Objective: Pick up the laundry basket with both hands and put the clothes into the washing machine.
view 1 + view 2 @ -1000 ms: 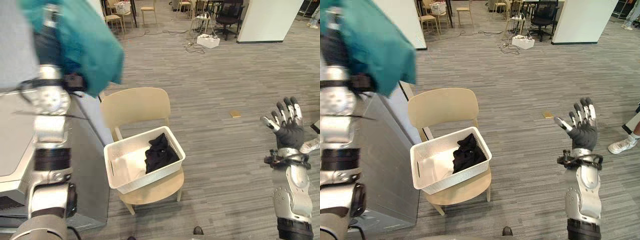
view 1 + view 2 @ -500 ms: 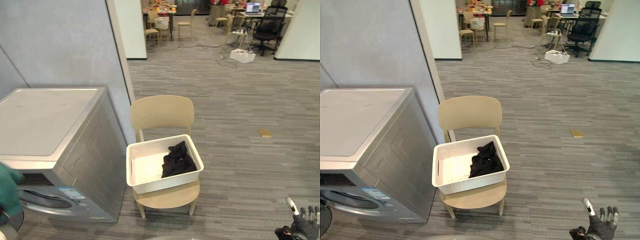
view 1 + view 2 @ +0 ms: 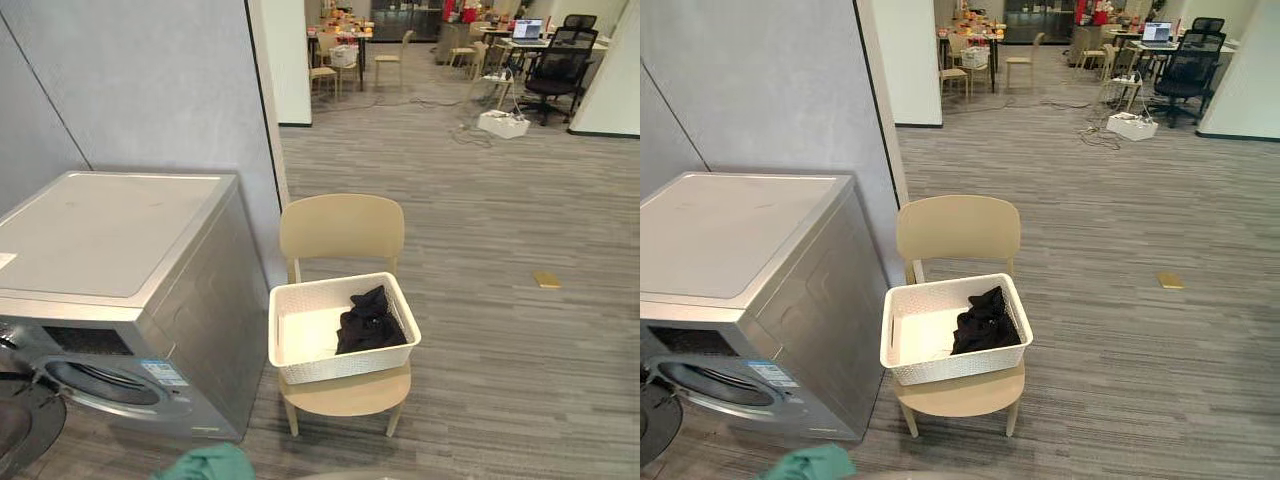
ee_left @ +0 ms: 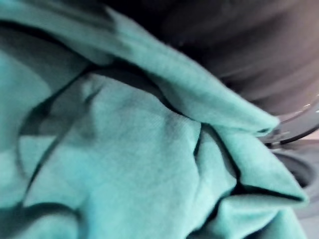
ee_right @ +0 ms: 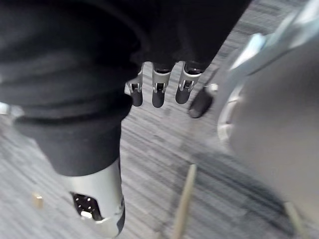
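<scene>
The crumpled teal cloth (image 3: 205, 465), high a second ago, now sits low beside the grey washing machine (image 3: 150, 300). The left hand holds the cloth. The right hand (image 5: 158, 92) is slack and empty.

No writing I can read from here.
The only print I can find is a small white-and-blue label (image 3: 160, 372) on the front of the boxy silver-grey metal washing machine (image 3: 110, 230), just beside its round door opening. Its lettering is too small for me to make out, and a white paper slip (image 3: 5, 260) at the lid's edge shows me no characters either.
</scene>
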Controlling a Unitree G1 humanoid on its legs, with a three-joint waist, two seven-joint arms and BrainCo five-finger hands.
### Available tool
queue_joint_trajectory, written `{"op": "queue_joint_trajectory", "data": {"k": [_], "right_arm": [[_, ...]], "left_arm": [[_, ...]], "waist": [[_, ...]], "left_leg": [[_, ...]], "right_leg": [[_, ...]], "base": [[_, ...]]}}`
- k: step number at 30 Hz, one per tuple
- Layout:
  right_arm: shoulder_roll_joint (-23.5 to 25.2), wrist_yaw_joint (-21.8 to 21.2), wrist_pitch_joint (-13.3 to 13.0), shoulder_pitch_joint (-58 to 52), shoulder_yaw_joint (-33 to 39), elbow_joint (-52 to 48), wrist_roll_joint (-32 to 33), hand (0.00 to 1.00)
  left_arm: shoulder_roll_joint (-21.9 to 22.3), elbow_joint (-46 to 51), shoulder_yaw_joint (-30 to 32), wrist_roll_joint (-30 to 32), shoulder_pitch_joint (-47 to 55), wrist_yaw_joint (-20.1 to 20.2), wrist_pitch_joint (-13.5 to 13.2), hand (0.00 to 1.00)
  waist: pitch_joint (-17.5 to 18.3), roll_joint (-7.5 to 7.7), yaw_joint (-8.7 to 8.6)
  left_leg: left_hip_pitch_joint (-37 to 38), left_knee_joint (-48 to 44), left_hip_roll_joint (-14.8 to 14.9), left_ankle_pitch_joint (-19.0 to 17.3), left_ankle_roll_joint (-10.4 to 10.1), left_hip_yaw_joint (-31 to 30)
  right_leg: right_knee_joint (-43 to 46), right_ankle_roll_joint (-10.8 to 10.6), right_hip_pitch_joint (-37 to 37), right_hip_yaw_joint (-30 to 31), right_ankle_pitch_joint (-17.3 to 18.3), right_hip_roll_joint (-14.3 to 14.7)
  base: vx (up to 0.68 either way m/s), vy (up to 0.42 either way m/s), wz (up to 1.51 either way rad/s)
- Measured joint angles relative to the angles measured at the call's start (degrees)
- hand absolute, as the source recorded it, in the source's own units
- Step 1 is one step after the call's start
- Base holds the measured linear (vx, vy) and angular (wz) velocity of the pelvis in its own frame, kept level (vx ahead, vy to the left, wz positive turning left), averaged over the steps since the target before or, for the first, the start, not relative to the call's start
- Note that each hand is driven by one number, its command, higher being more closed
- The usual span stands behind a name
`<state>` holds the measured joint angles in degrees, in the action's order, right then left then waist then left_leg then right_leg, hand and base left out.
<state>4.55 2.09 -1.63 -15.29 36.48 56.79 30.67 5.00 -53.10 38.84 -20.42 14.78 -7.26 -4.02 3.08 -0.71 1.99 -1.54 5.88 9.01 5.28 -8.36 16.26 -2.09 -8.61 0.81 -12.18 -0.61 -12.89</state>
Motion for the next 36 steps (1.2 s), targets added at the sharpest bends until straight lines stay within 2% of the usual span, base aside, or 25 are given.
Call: {"op": "queue_joint_trajectory", "data": {"k": [4, 6, 7, 9, 11, 12, 13, 14, 15, 16, 17, 18, 19, 20, 21, 22, 23, 24, 25, 29, 32, 33, 34, 35, 36], "right_arm": [[-1.33, -0.8, 0.45, 5.15, 0.82, 5.0, -3.96, 0.0], [-2.96, -0.94, 0.29, 7.97, -5.61, 5.2, -4.92, 0.0], [-3.89, -1.03, 0.19, 8.53, -7.46, 5.19, -5.61, 0.0], [-5.73, -0.8, -0.3, 10.76, -12.41, 4.81, -6.92, 0.0], [-6.54, -0.59, -0.45, 12.38, -14.89, 4.54, -8.21, 0.0], [-6.43, -0.33, -0.45, 13.71, -16.31, 3.62, -8.8, 0.0], [-6.58, 0.12, -0.57, 15.22, -17.18, 1.91, -8.77, 0.0], [-5.79, 0.22, -0.67, 16.07, -17.25, 1.43, -8.76, 0.0], [-5.62, 0.23, -0.87, 17.25, -17.07, 0.94, -8.75, 0.0], [-5.45, 0.22, -1.28, 17.59, -17.03, 0.13, -8.73, 0.0], [-5.59, 0.21, -1.5, 17.5, -16.1, -0.39, -8.72, 0.0], [-5.54, 0.26, -1.45, 17.33, -15.27, -0.24, -8.7, 0.0], [-6.12, 0.32, -1.43, 16.97, -13.22, -0.16, -8.64, 0.0], [-6.01, 0.41, -0.76, 16.63, -10.9, 1.23, -8.6, 0.0], [-6.26, 0.39, -0.46, 16.69, -9.83, 2.3, -8.59, 0.0], [-5.74, 0.5, -0.32, 16.33, -8.82, 4.15, -8.57, 0.0], [-6.05, 0.49, -0.43, 16.07, -7.65, 5.0, -8.48, 0.0], [-6.37, 0.76, -0.07, 16.37, -5.5, 6.91, -8.44, 0.0], [-6.34, 0.88, 0.37, 15.26, -5.23, 8.03, -8.47, 0.0], [-5.24, 0.39, 1.82, 14.92, -6.43, 8.88, -9.03, 0.0], [-6.11, 0.44, 2.07, 15.65, -8.27, 8.24, -9.25, 0.0], [-6.35, 0.44, 2.05, 15.57, -8.25, 7.55, -9.07, 0.0], [-6.48, 0.49, 2.0, 14.59, -8.11, 6.94, -8.65, 0.0], [-6.52, 0.47, 1.86, 13.96, -8.09, 6.78, -8.65, 0.0], [-6.63, 0.3, 1.36, 12.43, -8.08, 5.09, -8.65, 0.0]], "left_arm": [[-0.11, -3.34, -0.58, 2.82, -1.46, 2.1, 0.57, 1.0], [0.35, -3.08, -1.69, 3.05, -3.39, 2.19, 0.27, 1.0], [0.44, -3.02, -1.9, 3.05, -4.17, 2.11, 0.23, 1.0], [0.57, -2.33, -3.22, 2.97, -7.64, 1.94, -0.09, 1.0], [0.56, -2.0, -4.82, 2.96, -8.97, 1.8, -0.26, 1.0], [0.64, -1.85, -5.01, 2.97, -8.99, 1.8, -0.27, 1.0], [0.66, -1.42, -6.03, 3.02, -9.14, 1.71, -0.27, 1.0], [-0.05, -1.07, -6.68, 3.08, -9.38, 1.73, -0.28, 1.0], [-0.2, -0.6, -6.5, 3.08, -9.91, 1.74, -0.2, 1.0], [0.21, -0.63, -5.25, 3.08, -9.46, 1.2, -0.02, 1.0], [0.31, -1.36, -4.51, 3.12, -8.78, 0.97, 0.04, 1.0], [0.31, -1.94, -4.31, 3.2, -8.49, 0.9, 0.04, 1.0], [0.25, -3.1, -4.44, 3.24, -8.62, 0.93, 0.3, 1.0], [-0.37, -3.06, -5.11, 3.79, -9.17, 1.14, 0.51, 1.0], [-1.06, -3.3, -5.74, 3.9, -9.48, 1.14, 0.39, 1.0], [-2.6, -4.25, -5.93, 4.43, -11.37, 1.0, 0.37, 1.0], [-3.28, -5.73, -5.71, 4.71, -11.76, 1.02, 0.78, 1.0], [-2.98, -6.97, -5.78, 5.25, -12.23, 1.18, 1.6, 1.0], [-3.06, -6.89, -7.94, 5.38, -11.75, 1.12, 1.66, 1.0], [-5.09, -6.26, -17.43, 6.65, -10.02, 2.22, 1.31, 1.0], [-5.07, -5.63, -19.24, 7.27, -9.56, 2.32, 1.08, 1.0], [-5.07, -5.5, -19.45, 7.57, -8.97, 2.32, 0.85, 1.0], [-5.32, -5.45, -20.62, 7.68, -8.32, 2.33, 0.58, 1.0], [-5.45, -5.48, -21.02, 7.78, -8.06, 2.34, 0.42, 1.0], [-5.22, -5.49, -21.27, 8.48, -7.57, 2.35, 0.36, 1.0]], "waist": [[-5.23, 0.19, 0.3], [-7.25, -0.08, 0.44], [-7.4, -0.31, 0.38], [-9.28, -1.14, 0.55], [-10.26, -1.4, 0.75], [-10.39, -1.37, 0.94], [-10.52, -1.25, 1.07], [-11.04, 0.09, 1.06], [-11.51, 0.87, 2.27], [-11.08, 0.54, 2.15], [-10.87, -0.36, 2.01], [-10.65, -0.73, 1.93], [-9.95, -1.67, 1.68], [-9.37, -1.27, 1.04], [-9.0, -0.93, 0.26], [-8.8, 0.71, -1.65], [-8.84, 0.1, -2.2], [-9.05, 0.0, -1.72], [-9.16, 0.27, -1.39], [-8.41, 0.23, -1.13], [-8.63, 0.39, -1.13], [-8.67, 0.37, -1.19], [-8.79, 0.52, -1.26], [-8.9, 0.65, -1.35], [-8.78, -0.43, -1.43]], "left_leg": [[0.04, -0.02, 0.14, 0.0, 0.0, -0.39], [-2.13, -0.44, 1.02, 0.99, -0.4, -2.36], [-3.25, -0.75, 1.1, 2.29, -0.52, -3.34], [-7.15, -2.48, 1.46, 5.43, 1.05, -8.92], [-8.3, -2.09, 1.02, 7.14, 1.09, -12.7], [-8.51, -1.4, 0.53, 9.44, 1.13, -14.0], [-9.85, -0.09, -0.42, 14.01, 0.37, -15.14], [-11.01, -1.51, -0.83, 14.59, 0.17, -15.26], [-13.71, -11.49, -1.15, 7.31, 3.43, -12.12], [-16.65, -27.96, 0.38, -3.17, 7.36, -8.34], [-16.36, -38.8, 3.4, -8.64, 8.11, -5.72], [-15.64, -41.55, 5.12, -9.95, 8.42, -4.1], [-16.08, -40.86, 5.97, -10.46, 8.53, -1.32], [-14.95, -33.86, 2.48, -9.49, 9.61, -1.76], [-13.77, -28.09, 1.38, -8.53, 8.87, -2.88], [-11.66, -19.67, -0.24, -7.53, 6.85, -3.59], [-11.54, -19.56, 0.45, -9.24, 6.52, -1.4], [-8.83, -14.28, -0.98, -6.63, 5.15, -0.61], [-5.28, -9.6, -2.88, -4.31, 5.54, -1.16], [0.86, -0.37, -7.04, -0.46, 6.78, -4.7], [1.33, -0.34, -10.12, -0.64, 7.23, -6.16], [2.18, -0.1, -11.75, -1.54, 8.45, -7.67], [2.93, -0.07, -13.42, -2.05, 9.75, -9.5], [3.52, -0.15, -14.06, -2.38, 10.26, -11.07], [4.59, -0.42, -14.28, -2.64, 10.62, -13.6]], "right_leg": [[1.94, 0.0, -1.2, 1.24, 0.01, 0.27], [5.66, -0.2, -3.41, -0.03, 0.45, 0.45], [7.26, -0.09, -4.44, -0.93, 1.34, 0.69], [12.88, 0.09, -6.34, -5.9, 4.22, 0.46], [16.83, 0.32, -6.18, -10.38, 7.3, -0.54], [18.49, 0.64, -5.74, -12.89, 8.65, -1.15], [18.2, 1.62, -4.99, -15.52, 8.83, -2.21], [17.29, 1.83, -4.52, -17.21, 8.66, -3.31], [17.08, 1.94, -4.34, -18.44, 7.82, -4.37], [16.95, 1.61, -2.63, -20.41, 7.4, -5.2], [17.06, 1.58, -0.8, -22.35, 7.37, -5.3], [17.11, 1.41, 0.17, -23.49, 7.27, -5.31], [18.23, 1.01, 1.27, -26.1, 6.99, -4.99], [19.37, 1.65, -0.64, -26.82, 7.4, -5.69], [16.89, 1.04, -0.98, -26.42, 8.9, -3.59], [7.17, 2.62, 0.3, -25.68, 4.74, -0.07], [5.94, 1.14, 2.22, -28.11, 2.72, 0.36], [7.49, 1.79, 2.68, -30.52, 2.25, -0.83], [9.38, 2.08, 4.08, -31.85, 1.96, -2.33], [13.27, 2.33, 6.82, -33.36, 1.77, -6.04], [18.22, 2.35, 6.59, -33.47, 1.78, -10.5], [22.27, 2.49, 6.72, -33.41, 1.86, -12.96], [27.59, 5.89, 6.69, -31.97, 1.81, -15.9], [30.33, 8.83, 6.29, -29.74, 1.16, -16.83], [35.03, 13.35, 3.2, -21.14, 0.11, -16.15]], "base": [[0.04, 0.002, -0.04], [0.0, -0.042, 0.29], [0.04, -0.046, 0.56], [0.06, -0.106, 1.17], [0.02, -0.114, 1.26], [-0.03, -0.086, 1.15], [-0.06, -0.062, 1.15], [-0.05, -0.025, 0.82], [-0.02, 0.003, 0.58], [-0.05, 0.036, 0.55], [-0.05, 0.056, 0.56], [-0.05, 0.138, 0.65], [0.01, 0.141, 1.07], [0.0, 0.109, 1.31], [-0.07, 0.007, 1.76], [-0.05, -0.033, 1.63], [0.0, 0.036, 1.64], [0.06, 0.155, 1.1], [0.04, 0.175, 0.75], [0.02, 0.124, 0.57], [0.01, 0.132, 0.36], [0.02, 0.204, 0.61], [0.02, 0.167, 0.8], [0.08, 0.152, 1.06], [0.1, 0.11, 1.0]]}}
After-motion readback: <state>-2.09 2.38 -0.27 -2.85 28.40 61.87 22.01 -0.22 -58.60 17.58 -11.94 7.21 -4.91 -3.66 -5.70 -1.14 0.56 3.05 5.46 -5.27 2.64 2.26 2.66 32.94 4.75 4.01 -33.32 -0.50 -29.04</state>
